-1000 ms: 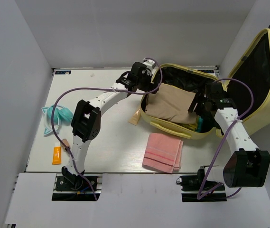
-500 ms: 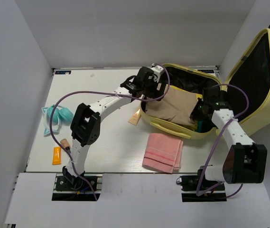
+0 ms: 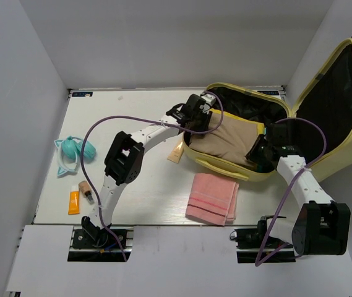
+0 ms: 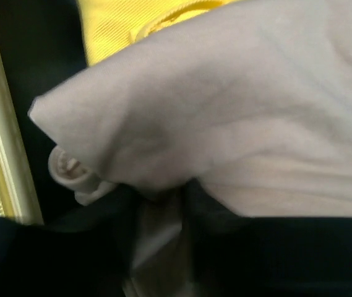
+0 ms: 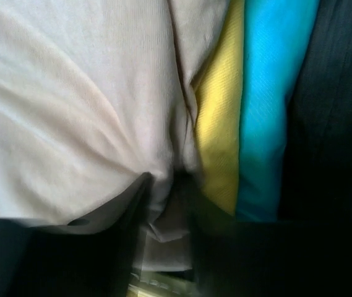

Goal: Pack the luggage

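Note:
The pale yellow luggage [image 3: 222, 168] lies open on the table, its lid [image 3: 343, 105] raised at the right. A beige garment [image 3: 228, 139] fills the base, over a yellow cloth [image 5: 219, 124] and a turquoise cloth [image 5: 274, 93]. My left gripper [image 3: 199, 119] sits at the garment's left end. In the left wrist view a fold of the beige garment [image 4: 237, 111] runs between the dark jaws of this gripper [image 4: 163, 213]. My right gripper [image 3: 261, 148] is at the garment's right end, and the right wrist view shows this gripper [image 5: 166, 201] pinching a fold of the beige garment [image 5: 70, 111].
A folded pink towel [image 3: 213, 198] lies in front of the luggage. A tan item [image 3: 177, 153] rests against the luggage's left side. At the table's left edge are a teal item [image 3: 73, 151], an orange tube [image 3: 73, 202] and a small brown bottle [image 3: 84, 187].
The left gripper moved from the luggage's back-left rim down onto the garment and closed on it. The right gripper shifted toward the garment's right edge and gripped it.

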Action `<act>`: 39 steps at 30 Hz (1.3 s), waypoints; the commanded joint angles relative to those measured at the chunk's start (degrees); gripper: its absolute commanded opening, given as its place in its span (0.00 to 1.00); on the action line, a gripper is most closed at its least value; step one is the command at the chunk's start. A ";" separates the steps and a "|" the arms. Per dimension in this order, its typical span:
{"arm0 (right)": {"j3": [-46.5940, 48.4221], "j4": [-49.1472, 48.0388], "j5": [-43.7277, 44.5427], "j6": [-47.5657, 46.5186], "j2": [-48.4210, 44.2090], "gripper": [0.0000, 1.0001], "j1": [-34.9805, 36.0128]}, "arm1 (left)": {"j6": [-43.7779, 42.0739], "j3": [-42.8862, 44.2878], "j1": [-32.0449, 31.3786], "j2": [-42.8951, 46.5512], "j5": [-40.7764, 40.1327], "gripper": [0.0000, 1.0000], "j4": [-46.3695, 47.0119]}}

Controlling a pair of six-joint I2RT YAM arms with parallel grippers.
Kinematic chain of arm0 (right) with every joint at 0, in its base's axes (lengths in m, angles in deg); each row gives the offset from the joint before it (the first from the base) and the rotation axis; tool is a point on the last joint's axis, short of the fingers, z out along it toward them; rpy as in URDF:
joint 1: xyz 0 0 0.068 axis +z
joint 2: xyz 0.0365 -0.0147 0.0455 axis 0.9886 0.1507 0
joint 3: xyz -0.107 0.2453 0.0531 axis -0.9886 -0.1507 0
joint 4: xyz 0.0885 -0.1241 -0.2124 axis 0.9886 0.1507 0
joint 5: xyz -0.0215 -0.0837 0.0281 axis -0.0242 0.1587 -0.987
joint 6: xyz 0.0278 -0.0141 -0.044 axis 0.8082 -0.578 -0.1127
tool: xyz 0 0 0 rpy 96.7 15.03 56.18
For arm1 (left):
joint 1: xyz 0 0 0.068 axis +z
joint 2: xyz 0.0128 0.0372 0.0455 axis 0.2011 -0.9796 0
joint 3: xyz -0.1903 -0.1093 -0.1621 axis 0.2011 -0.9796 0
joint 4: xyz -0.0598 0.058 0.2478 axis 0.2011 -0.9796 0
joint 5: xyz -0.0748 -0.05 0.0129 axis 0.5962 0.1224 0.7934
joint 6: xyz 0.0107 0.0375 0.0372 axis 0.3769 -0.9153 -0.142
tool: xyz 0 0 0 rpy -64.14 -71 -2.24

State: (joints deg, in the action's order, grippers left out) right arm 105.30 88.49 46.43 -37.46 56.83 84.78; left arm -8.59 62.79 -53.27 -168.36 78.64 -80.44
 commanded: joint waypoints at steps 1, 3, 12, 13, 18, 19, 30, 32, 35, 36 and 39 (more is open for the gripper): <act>5.42 7.60 -2.62 -4.70 0.73 0.47 0.34 | -0.02 1.15 0.80 -0.05 -4.67 0.37 -5.50; 9.48 10.05 -3.50 -6.99 0.03 0.63 0.42 | 0.25 2.64 0.80 1.27 -5.55 0.19 -6.90; 15.83 16.12 -6.14 -10.50 -7.44 0.82 1.04 | -3.70 5.72 1.42 7.43 -8.99 1.00 -10.24; 16.01 18.39 -6.14 -11.81 -8.06 0.82 1.48 | -4.06 7.81 1.42 7.69 -8.73 1.00 -12.43; 14.34 25.17 -11.31 -16.21 -10.26 0.82 4.20 | -4.68 7.40 1.15 14.19 -3.38 1.00 -13.76; 14.25 25.70 -12.02 -17.52 -10.35 0.82 5.07 | -4.59 7.31 1.24 14.98 -2.84 1.00 -14.81; 10.65 28.08 -4.40 -22.12 -10.09 0.77 16.24 | 0.67 -19.78 -3.48 39.37 -5.45 1.00 -22.65; 10.65 26.86 3.95 -18.96 -11.22 0.81 16.33 | 5.68 -28.94 -5.25 42.30 -11.35 1.00 -21.77; 9.16 20.18 5.73 -16.32 -15.17 0.87 16.07 | 12.71 -41.77 -10.17 47.06 -12.69 1.00 -21.07; 8.54 16.25 6.08 -15.78 -16.31 0.88 16.07 | 14.90 -43.83 -10.97 49.15 -8.94 1.00 -18.80; 8.54 13.93 8.53 -15.08 -17.91 0.90 15.98 | 16.77 -51.56 -12.12 50.14 -3.04 1.00 -9.59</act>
State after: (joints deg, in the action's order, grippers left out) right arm 113.61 109.58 49.75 -54.88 41.22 100.84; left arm 2.47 15.67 -65.05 -120.97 71.47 -97.69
